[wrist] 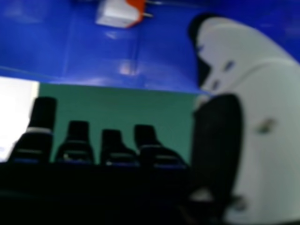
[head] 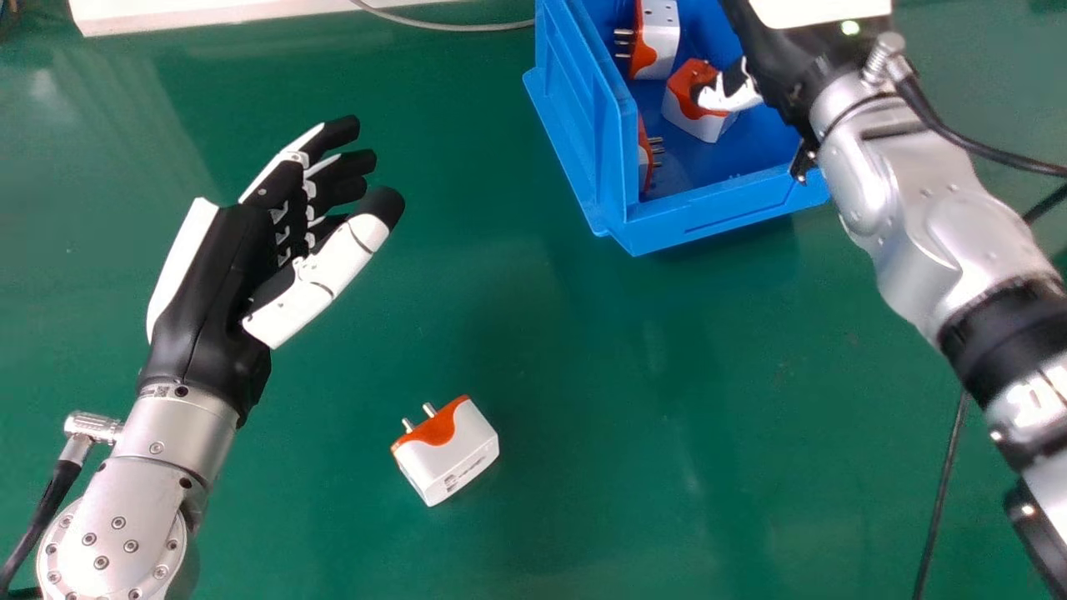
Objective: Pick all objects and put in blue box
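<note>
Fingers of right hand [head: 729,96]: spread apart from the thumb, held over the box interior.
Fingers of left hand [head: 225,275]: loosely opened above the table.
Blue plastic box [head: 725,208]: by it three white-and-orange plastic plug adapters [head: 708,125] are contained.
Smooth green table [head: 583,400]: one white-and-orange block-shaped adapter [head: 458,458] is supported here, outside the box.

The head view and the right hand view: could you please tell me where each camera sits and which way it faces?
Head view: on the robot's head, looking forward and down at the green table and blue box; left hand and right hand show, with their arms.
Right hand view: at that hand, looking past its fingertips and thumb at the box.
Shared: box, table, right hand.
</note>
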You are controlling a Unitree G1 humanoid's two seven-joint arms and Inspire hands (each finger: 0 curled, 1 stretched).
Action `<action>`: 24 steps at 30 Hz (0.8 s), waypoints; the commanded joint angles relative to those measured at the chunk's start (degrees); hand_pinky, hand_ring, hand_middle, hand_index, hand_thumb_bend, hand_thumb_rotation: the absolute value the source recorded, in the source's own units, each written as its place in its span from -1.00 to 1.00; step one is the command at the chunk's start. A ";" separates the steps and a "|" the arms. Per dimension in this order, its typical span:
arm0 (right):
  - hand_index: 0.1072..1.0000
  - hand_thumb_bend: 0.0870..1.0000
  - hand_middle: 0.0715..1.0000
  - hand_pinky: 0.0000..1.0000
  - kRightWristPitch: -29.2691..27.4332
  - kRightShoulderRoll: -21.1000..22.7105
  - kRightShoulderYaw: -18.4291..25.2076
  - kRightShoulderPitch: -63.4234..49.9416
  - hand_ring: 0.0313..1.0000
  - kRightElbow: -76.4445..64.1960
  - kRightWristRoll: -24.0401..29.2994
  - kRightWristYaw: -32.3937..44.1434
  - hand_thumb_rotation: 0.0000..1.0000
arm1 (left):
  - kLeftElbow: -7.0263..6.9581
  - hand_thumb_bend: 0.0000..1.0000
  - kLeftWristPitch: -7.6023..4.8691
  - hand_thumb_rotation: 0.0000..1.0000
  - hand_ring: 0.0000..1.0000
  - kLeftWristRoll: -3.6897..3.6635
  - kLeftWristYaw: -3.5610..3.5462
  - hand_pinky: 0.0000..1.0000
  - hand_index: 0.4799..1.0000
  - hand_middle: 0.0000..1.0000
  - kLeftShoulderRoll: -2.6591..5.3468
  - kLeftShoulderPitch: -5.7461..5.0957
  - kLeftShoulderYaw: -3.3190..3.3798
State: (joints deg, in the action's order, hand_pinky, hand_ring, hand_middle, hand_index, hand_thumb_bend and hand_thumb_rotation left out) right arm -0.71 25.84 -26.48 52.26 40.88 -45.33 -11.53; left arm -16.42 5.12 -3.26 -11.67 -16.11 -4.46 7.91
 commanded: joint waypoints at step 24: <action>0.86 -0.03 0.98 0.56 -1.40 3.94 24.88 -50.19 0.89 -69.01 5.52 7.49 -1.00 | 0.88 0.22 -3.50 0.12 0.73 0.27 0.76 0.65 0.54 0.72 0.31 0.35 0.50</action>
State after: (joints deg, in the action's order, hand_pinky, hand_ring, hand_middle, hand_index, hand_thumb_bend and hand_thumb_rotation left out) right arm -1.23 30.57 -3.64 3.53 -24.79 -40.25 -3.36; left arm -14.48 2.67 -2.87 -11.14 -16.07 -4.09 8.12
